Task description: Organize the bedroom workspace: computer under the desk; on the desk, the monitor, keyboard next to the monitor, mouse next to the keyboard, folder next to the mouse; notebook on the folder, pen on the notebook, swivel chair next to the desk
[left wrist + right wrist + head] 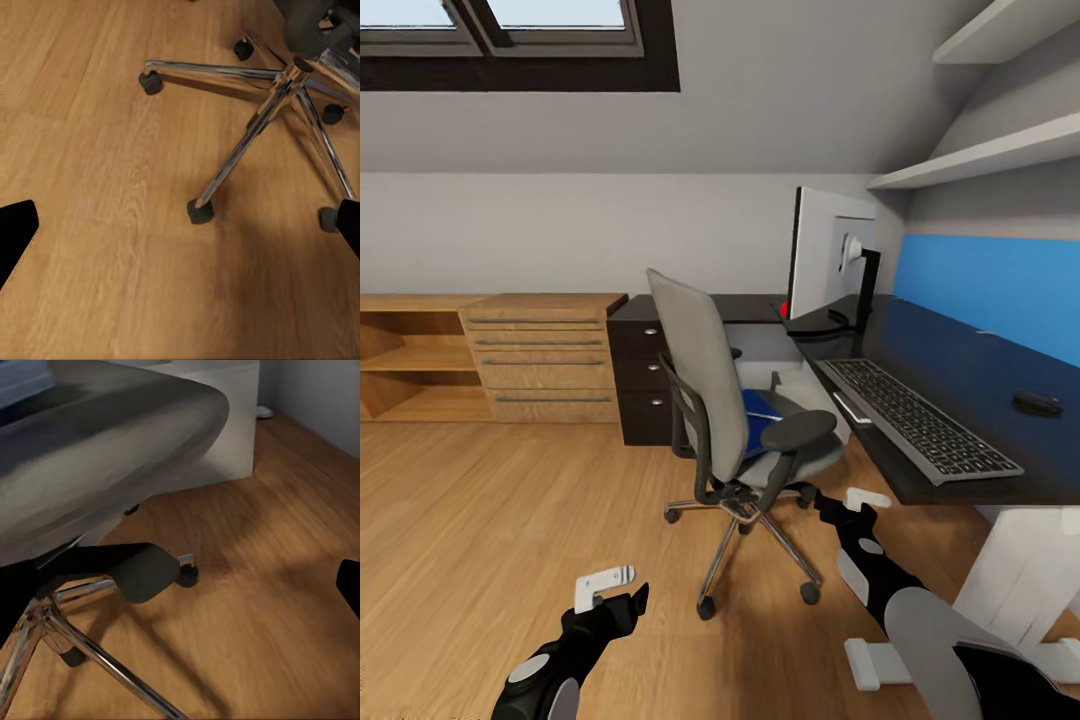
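Blue folder (764,409) lies on the swivel chair (732,420) seat, chair beside the desk (960,370). Left end effector (622,588) and right end effector (847,497) both hang spread and empty. Risk: the chair's armrest blocks a reach, and any nudge would roll the casters, shifting the folder.

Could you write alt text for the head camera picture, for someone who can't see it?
A grey swivel chair with a blue folder on its seat stands beside a black desk holding a monitor, keyboard and mouse. Two robot arms reach forward low over the wooden floor.
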Controlling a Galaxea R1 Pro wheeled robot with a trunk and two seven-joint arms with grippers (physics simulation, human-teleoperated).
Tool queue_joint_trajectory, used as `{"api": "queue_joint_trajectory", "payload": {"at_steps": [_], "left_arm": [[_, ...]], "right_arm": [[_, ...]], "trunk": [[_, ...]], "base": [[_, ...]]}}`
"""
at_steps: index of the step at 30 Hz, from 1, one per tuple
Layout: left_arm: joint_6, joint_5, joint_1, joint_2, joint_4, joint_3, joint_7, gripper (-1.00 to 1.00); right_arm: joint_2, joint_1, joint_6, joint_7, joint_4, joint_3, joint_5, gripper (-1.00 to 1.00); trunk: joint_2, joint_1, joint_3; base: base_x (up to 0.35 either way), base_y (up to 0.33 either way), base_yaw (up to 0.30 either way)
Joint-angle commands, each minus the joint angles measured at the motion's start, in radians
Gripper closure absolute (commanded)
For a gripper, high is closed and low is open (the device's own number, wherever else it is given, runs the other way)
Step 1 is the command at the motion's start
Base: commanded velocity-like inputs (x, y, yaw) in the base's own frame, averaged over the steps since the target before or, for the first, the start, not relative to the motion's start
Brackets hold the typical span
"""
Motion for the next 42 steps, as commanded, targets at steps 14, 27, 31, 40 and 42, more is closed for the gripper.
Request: {"api": "queue_joint_trajectory", "payload": {"at_steps": [14,27,31,40,42], "left_arm": [[0.004,0.011,0.000,0.000,0.003,0.004,0.009,-1.00],[0.003,0.011,0.000,-0.001,0.017,0.003,0.010,-1.00],[0.003,0.011,0.000,-0.001,0.017,0.003,0.010,-1.00],[0.003,0.011,0.000,-0.001,0.017,0.003,0.010,-1.00],[0.003,0.011,0.000,-0.001,0.017,0.003,0.010,-1.00]], "right_arm": [[0.003,-0.001,-0.005,-0.002,0.001,-0.003,0.000,-1.00],[0.004,-0.001,-0.005,-0.002,0.000,-0.003,0.000,-1.00],[0.003,-0.001,-0.005,-0.003,0.000,-0.003,0.000,-1.00],[0.004,-0.001,-0.005,-0.004,0.001,-0.003,0.000,-1.00],[0.004,-0.001,-0.005,-0.003,0.001,-0.003,0.000,-1.00]], "trunk": [[0.000,0.000,-0.001],[0.000,0.000,-0.001],[0.000,0.000,-0.001],[0.000,0.000,-0.001],[0.000,0.000,-0.001]], "base": [[0.003,0.000,0.212],[0.000,0.000,0.274],[0.000,0.000,0.276],[0.000,0.000,0.276],[0.000,0.000,0.276]]}}
